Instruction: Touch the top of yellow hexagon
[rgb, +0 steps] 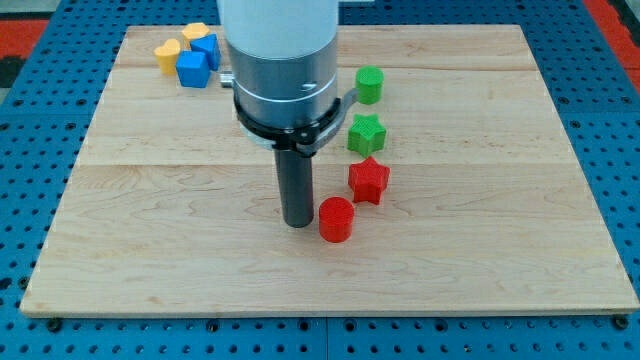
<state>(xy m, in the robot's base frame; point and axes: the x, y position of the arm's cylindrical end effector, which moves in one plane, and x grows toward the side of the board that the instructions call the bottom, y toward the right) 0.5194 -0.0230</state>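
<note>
Pale wooden tabletop (500, 250) carries my tip (297, 224), a bare rod without fingers, gripping nothing, just left of the red cylinder block (336, 220); the yellow hexagon block (194, 32) sits far left

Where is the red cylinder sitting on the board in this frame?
The red cylinder sits near the board's middle, just to the view's right of my tip, with the red star close by toward the view's upper right.

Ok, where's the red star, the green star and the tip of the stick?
red star (368, 180), camera view, on its top face.
green star (366, 133), camera view, on its top face.
my tip (297, 223), camera view, the rod's very bottom end.
</note>
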